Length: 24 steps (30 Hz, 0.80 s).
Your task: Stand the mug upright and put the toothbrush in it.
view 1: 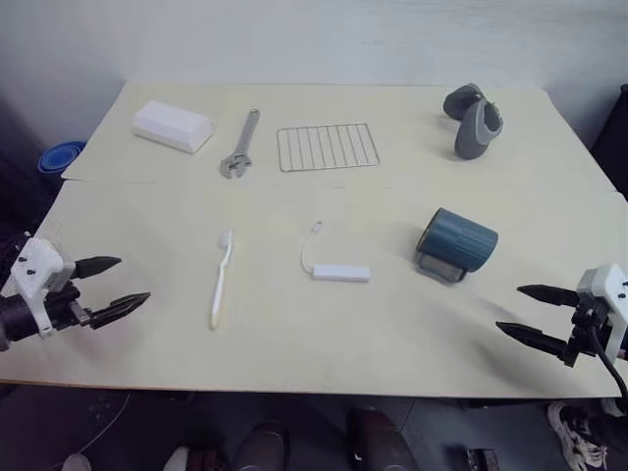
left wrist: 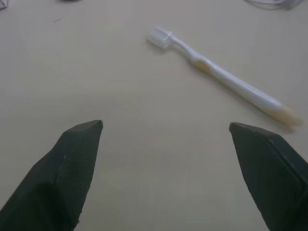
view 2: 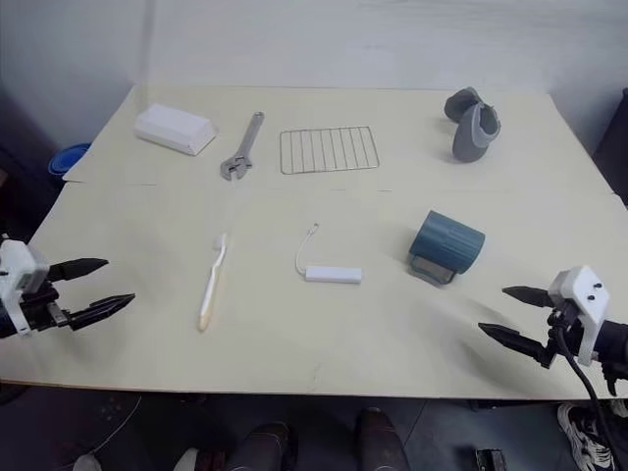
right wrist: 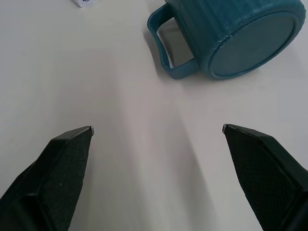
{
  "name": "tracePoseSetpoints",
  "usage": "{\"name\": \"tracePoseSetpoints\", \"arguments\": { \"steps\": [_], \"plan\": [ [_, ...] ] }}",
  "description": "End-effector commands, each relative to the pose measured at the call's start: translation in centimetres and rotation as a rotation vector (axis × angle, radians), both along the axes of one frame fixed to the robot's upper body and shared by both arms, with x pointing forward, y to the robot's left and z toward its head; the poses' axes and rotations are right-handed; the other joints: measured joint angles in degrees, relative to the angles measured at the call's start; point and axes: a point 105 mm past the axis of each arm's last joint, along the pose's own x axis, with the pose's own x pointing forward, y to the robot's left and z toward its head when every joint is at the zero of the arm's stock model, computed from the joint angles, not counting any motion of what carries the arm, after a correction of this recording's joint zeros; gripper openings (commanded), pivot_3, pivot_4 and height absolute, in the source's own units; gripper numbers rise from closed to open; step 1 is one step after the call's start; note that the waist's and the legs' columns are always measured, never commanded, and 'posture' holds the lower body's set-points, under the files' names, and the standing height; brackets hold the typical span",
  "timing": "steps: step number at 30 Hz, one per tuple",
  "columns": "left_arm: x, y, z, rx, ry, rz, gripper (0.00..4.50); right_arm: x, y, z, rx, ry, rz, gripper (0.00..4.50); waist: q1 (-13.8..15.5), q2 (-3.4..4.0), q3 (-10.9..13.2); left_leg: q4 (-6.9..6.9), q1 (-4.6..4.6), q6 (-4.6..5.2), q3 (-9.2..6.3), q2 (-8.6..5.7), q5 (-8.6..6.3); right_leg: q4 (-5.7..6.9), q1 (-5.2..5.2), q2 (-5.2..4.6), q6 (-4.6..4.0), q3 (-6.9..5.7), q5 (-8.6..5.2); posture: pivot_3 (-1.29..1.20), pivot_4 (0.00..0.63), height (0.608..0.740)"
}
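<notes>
the mug [view 1: 458,240] lay on its side right of the adapter [view 1: 340,273], handle against the table [view 1: 294,343], base turned toward the right gripper [view 1: 530,312]. the toothbrush [view 1: 222,278] lay flat left of the adapter, near the left gripper [view 1: 114,286]. both grippers were held wide and empty. the round mug could be rolled away if nudged off-centre. the thin toothbrush could be pinched poorly or pushed along instead of lifted.

teal-blue ribbed mug [view 1: 458,240], white toothbrush [view 1: 222,279] with a yellowish handle end, silver wrench [view 1: 240,143], pale cream table [view 1: 324,334], black gripper fingers [left wrist: 72,168].
</notes>
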Motion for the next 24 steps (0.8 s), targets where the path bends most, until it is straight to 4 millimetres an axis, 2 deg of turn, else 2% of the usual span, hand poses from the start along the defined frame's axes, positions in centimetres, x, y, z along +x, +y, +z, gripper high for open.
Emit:
{"name": "tracePoseSetpoints", "arguments": {
  "steps": [1, 4, 8, 13, 24],
  "plan": [
    [0.5, -0.5, 0.3, 0.030, -0.023, -0.027, 4.47, 0.3, 0.0, 1.4, -0.022, -0.068, 0.007, 4.50, -0.1, 0.01, 0.0, 0.00, 0.01, 0.00, 0.01, 0.00, 0.00, 0.01, 0.00, 0.01, 0.00, 0.01, 0.00, 0.00, 0.150, 0.740],
    [1.5, -0.2, 0.4, 0.039, -0.037, -0.009, 4.47, 0.6, 0.2, 1.7, -0.035, -0.087, 0.011, 4.50, -0.1, 0.01, 0.0, 0.00, 0.01, -0.02, 0.02, 0.01, 0.00, 0.03, -0.03, 0.03, 0.00, 0.02, 0.00, 0.00, 0.150, 0.740],
    [1.7, -0.4, 0.1, 0.029, -0.036, 0.000, 4.47, 0.8, -0.1, 1.7, -0.042, -0.108, 0.001, 4.50, -0.2, 0.01, 0.0, -0.01, -0.02, -0.02, 0.04, 0.01, -0.01, 0.02, -0.06, 0.04, 0.00, 0.02, 0.00, 0.00, 0.150, 0.740],
    [1.4, -0.6, -0.2, 0.030, -0.026, -0.018, 4.47, 0.9, -0.2, 1.9, -0.034, -0.110, -0.007, 4.50, 0.0, 0.01, 0.0, 0.00, -0.04, -0.02, 0.02, 0.01, 0.00, 0.01, -0.07, 0.03, 0.00, 0.01, 0.00, 0.00, 0.150, 0.740],
    [0.5, 0.6, -0.9, 0.032, 0.006, 0.012, 4.47, 0.8, -0.5, 1.6, -0.057, -0.110, -0.012, 4.50, -0.1, 0.01, 0.0, 0.00, -0.03, -0.02, 0.03, 0.01, 0.00, 0.01, -0.06, 0.02, 0.00, 0.02, 0.00, 0.00, 0.150, 0.740]
  ]
}}
